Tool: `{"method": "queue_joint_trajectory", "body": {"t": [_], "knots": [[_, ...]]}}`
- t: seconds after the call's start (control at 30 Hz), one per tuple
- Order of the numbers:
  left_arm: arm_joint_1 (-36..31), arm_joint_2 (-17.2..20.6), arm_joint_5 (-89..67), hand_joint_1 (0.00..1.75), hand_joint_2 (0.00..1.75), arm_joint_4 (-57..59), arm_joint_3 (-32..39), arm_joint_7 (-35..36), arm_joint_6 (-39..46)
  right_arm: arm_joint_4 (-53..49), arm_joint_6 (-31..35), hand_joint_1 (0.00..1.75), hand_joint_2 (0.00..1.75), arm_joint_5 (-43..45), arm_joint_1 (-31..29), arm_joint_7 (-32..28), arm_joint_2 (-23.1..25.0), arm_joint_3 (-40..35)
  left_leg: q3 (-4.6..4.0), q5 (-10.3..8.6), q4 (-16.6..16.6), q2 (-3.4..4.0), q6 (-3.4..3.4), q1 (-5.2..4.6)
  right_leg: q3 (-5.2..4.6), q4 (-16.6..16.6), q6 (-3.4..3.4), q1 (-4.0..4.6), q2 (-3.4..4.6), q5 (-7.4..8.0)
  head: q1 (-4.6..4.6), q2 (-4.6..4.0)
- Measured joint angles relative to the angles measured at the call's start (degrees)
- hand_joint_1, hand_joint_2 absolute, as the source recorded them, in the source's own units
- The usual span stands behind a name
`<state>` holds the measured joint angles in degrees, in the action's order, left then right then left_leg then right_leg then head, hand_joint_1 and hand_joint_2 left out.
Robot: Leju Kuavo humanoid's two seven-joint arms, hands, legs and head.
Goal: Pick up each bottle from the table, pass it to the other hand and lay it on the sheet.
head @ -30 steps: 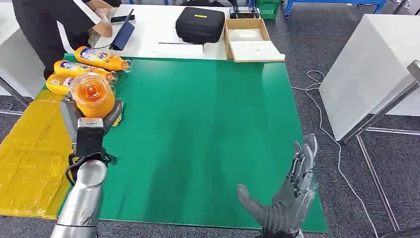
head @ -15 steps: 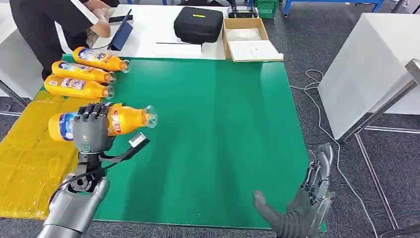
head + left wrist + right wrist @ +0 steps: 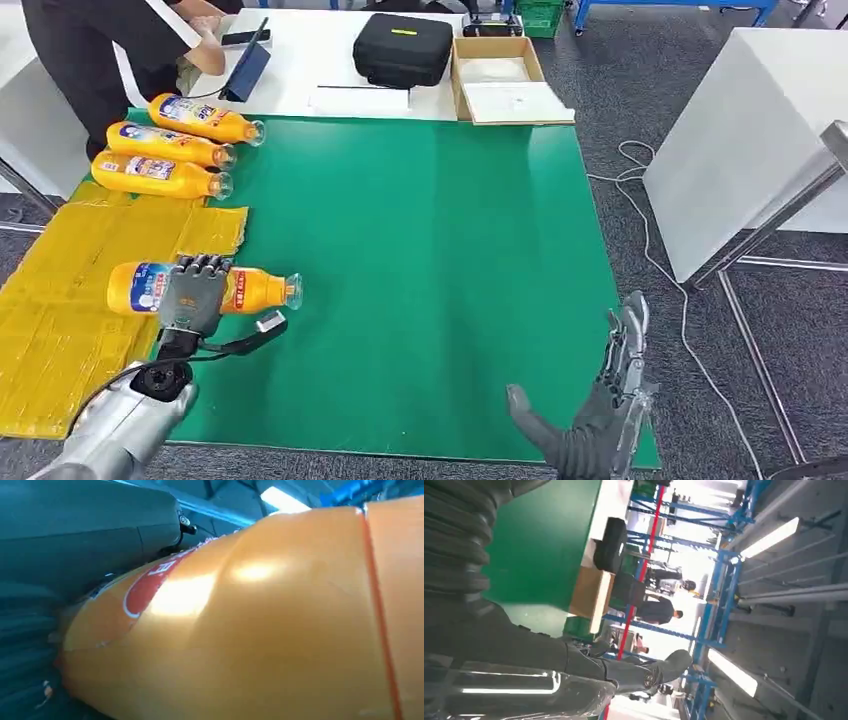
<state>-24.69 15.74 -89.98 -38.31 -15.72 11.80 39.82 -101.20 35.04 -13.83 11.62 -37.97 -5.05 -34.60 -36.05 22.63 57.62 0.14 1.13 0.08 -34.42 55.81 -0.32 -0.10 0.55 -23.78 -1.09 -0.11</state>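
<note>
My left hand grips an orange bottle around its middle, lying sideways low over the edge where the yellow sheet meets the green table, clear cap pointing right. The left wrist view is close on this orange bottle. Three more orange bottles lie side by side at the table's far left corner. My right hand is open at the table's near right edge, fingers straight and pointing up, holding nothing. Its fingers show in the right wrist view.
A person in dark clothes leans over the white table behind, which carries a tablet, a black case and a cardboard box. Another white table stands to the right, with cables on the floor.
My left hand turned the bottle from upright to lying sideways, then lowered it and drew it nearer over the sheet's edge. The right hand sank slightly at the near edge.
</note>
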Motion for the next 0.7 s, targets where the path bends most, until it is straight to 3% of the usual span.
{"method": "queue_joint_trajectory", "body": {"t": [0.3, 0.7], "knots": [[-3.94, 2.38, 0.74, 1.75, 1.75, 10.83, 3.71, 2.40, 0.07, 0.37, -3.35, 0.00, 1.75, -3.13, -0.19, 2.34, 0.00, 0.11, 0.01, -0.01, 0.00, 0.00, -0.01, 0.03, -0.02, 0.01, 0.00, 0.02, 0.00, 0.00, 0.02, 0.00], [-7.52, 4.90, 2.34, 1.75, 1.75, 14.77, 16.11, 1.55, 0.13, 0.37, -5.60, 0.00, 1.75, -5.18, -0.22, 3.76, 1.53, 1.79, 0.00, -0.01, 0.00, -0.03, -0.01, 0.05, -0.01, 0.01, 0.00, 0.05, 0.00, 0.00, 0.00, 0.00]]}}
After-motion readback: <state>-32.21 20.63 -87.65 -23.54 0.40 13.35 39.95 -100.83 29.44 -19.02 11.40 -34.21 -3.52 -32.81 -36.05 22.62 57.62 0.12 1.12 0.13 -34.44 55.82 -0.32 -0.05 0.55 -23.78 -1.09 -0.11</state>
